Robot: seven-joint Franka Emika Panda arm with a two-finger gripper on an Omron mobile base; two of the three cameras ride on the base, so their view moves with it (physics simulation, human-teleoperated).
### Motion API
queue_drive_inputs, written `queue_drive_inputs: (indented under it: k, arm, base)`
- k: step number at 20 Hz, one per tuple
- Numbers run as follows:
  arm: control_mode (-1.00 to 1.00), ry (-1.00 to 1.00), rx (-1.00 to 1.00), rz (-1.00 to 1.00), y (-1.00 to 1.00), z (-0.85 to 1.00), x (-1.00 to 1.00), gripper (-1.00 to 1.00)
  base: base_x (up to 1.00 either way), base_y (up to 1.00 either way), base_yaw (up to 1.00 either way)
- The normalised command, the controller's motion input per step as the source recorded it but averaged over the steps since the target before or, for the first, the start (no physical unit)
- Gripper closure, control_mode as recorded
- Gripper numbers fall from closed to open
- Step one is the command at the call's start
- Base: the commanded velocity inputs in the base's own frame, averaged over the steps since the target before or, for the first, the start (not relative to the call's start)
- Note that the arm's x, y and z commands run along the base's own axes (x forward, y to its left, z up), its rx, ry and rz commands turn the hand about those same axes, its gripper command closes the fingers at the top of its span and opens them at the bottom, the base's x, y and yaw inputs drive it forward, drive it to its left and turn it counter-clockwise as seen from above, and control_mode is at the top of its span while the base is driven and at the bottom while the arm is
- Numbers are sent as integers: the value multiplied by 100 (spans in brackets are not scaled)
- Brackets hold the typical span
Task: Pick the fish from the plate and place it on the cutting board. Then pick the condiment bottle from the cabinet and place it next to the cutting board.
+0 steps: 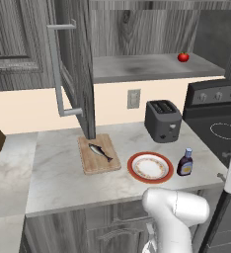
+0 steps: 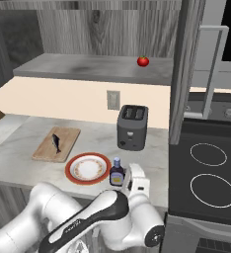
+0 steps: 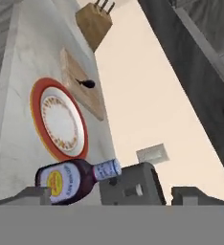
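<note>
Pale marble counter (image 1: 58, 173) runs under the grey cabinet (image 1: 137, 29), and the cabinet's tall door (image 1: 75, 64) hangs open. On the counter lies the cutting board (image 1: 98, 153) with the little fish (image 1: 100, 151) on top of it. Just beside the board sits the plate (image 1: 150, 167) with its orange-red rim, and nothing is on it. The condiment bottle (image 1: 185, 163) stands upright on the counter, just beside the plate on the side away from the board, close to the stove (image 1: 221, 123). Behind the plate sits a dark toaster (image 1: 162, 120). A small red tomato (image 1: 183, 57) rests on the cabinet shelf. The gripper (image 3: 106, 191) is near the bottle, with both finger tips still short of it, spread apart and not pinching it.
</note>
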Motion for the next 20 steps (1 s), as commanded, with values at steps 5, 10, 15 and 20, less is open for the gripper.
queue_drive_inputs:
  k: [5, 10, 15, 20]
  arm:
    - [-100, -40, -44, -8, 0, 37, -36, -100]
    - [-100, -39, -50, -4, 1, 38, -15, -100]
    - [-100, -35, -53, 0, 1, 43, -3, -100]
    - [-100, -22, -52, 0, 1, 39, -7, -100]
  base:
    - [0, 0, 0]
    - [0, 0, 0]
    - [0, 0, 0]
    - [0, 0, 0]
